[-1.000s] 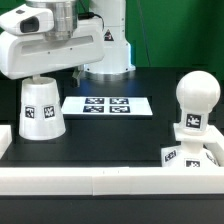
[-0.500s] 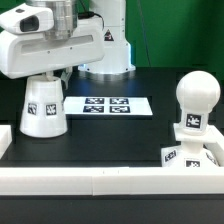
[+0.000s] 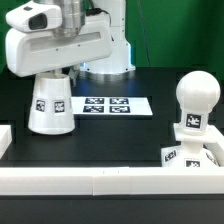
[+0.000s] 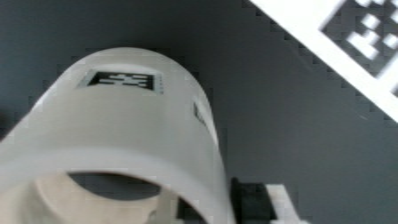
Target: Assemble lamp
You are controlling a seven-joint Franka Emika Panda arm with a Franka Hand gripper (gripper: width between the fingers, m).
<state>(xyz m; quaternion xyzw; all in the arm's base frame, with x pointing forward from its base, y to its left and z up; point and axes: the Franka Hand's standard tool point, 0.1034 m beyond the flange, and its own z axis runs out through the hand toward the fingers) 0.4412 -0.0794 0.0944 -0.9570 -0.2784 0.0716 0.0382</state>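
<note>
White plastic lamp parts, three in all: one shade (image 3: 50, 104) at centre left of the exterior view, one bulb (image 3: 195, 102) seated on one base (image 3: 190, 157) at right. Labels are square black-and-white tags only, no readable text. One marker board (image 3: 108, 105) just beside the shade, four tags visible. Gripper (image 3: 52, 72) sits over the shade top; jaws closed on it.

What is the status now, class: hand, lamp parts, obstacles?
Hand over white tapered plastic shade, gripping it. White round-headed bulb upright on flat square base. Nothing blocking.
</note>
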